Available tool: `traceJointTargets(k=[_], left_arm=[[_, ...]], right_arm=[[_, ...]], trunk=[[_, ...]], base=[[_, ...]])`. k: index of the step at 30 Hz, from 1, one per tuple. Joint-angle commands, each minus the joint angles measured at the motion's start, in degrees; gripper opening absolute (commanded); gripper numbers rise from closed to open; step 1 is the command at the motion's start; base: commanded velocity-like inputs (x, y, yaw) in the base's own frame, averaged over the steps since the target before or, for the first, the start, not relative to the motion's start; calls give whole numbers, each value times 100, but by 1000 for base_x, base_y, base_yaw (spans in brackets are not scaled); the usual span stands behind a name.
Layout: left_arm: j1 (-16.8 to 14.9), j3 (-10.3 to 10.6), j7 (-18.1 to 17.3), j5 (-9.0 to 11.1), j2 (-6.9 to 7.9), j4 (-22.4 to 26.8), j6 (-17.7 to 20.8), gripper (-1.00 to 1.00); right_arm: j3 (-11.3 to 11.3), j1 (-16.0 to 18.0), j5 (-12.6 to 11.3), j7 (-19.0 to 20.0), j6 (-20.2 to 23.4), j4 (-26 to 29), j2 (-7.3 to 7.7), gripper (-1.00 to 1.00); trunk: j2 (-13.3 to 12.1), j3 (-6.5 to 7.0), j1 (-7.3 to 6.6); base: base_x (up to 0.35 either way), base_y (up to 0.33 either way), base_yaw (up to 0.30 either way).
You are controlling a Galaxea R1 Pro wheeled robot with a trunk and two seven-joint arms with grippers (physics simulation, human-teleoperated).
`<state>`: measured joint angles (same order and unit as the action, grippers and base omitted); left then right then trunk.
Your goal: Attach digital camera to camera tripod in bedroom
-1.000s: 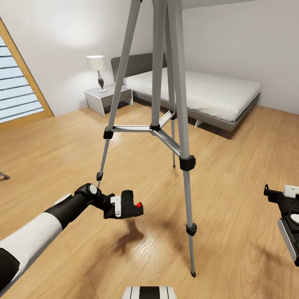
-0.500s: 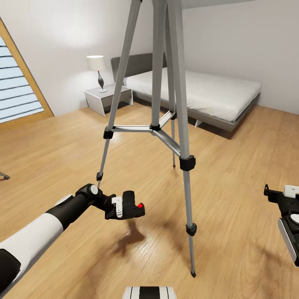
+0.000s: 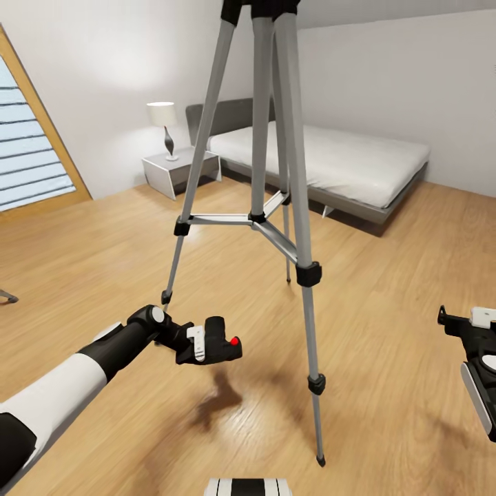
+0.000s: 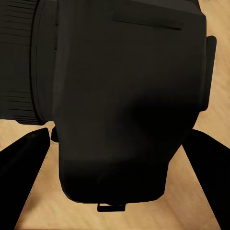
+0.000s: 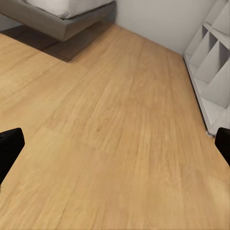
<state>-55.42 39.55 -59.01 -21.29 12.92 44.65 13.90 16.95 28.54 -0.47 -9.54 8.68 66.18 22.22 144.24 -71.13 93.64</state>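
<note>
The camera tripod [image 3: 258, 220] stands on the light wood floor straight ahead, silver legs spread, with the black base of its head at the picture's top edge. My left gripper [image 3: 207, 344] is shut on the digital camera [image 3: 222, 341], a small black box with a red button, held low to the left of the tripod's near leg. In the left wrist view the camera's black body [image 4: 124, 96] sits between the two dark fingers [image 4: 24, 163]. My right gripper [image 3: 460, 322] hangs at the right edge; in the right wrist view its fingertips [image 5: 8, 143] stand wide apart over bare floor, so it is open.
Behind the tripod is the low grey bed [image 3: 344, 162] with a white mattress, and a grey nightstand [image 3: 176, 169] with a lamp [image 3: 163, 117]. A wood-framed window [image 3: 27, 158] is at the left. A white shelf unit [image 5: 211, 72] stands against the wall.
The head view has tilted up slightly, bringing the black base of the tripod head into view. The left gripper with the camera has crept a little to the right.
</note>
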Motion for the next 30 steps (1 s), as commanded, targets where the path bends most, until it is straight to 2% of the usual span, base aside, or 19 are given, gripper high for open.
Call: traceJointTargets(k=[1,30], left_arm=[[-4,15,-14,2,4,12,62,-100],[-4,18,-6,2,0,-2,84,-100]], right_arm=[[-6,1,-5,-22,33,9,2,100],[-7,0,-5,-30,46,9,2,100]], trunk=[[0,18,-3],[-39,660,-78]], base=[[0,0,0],[0,0,0]])
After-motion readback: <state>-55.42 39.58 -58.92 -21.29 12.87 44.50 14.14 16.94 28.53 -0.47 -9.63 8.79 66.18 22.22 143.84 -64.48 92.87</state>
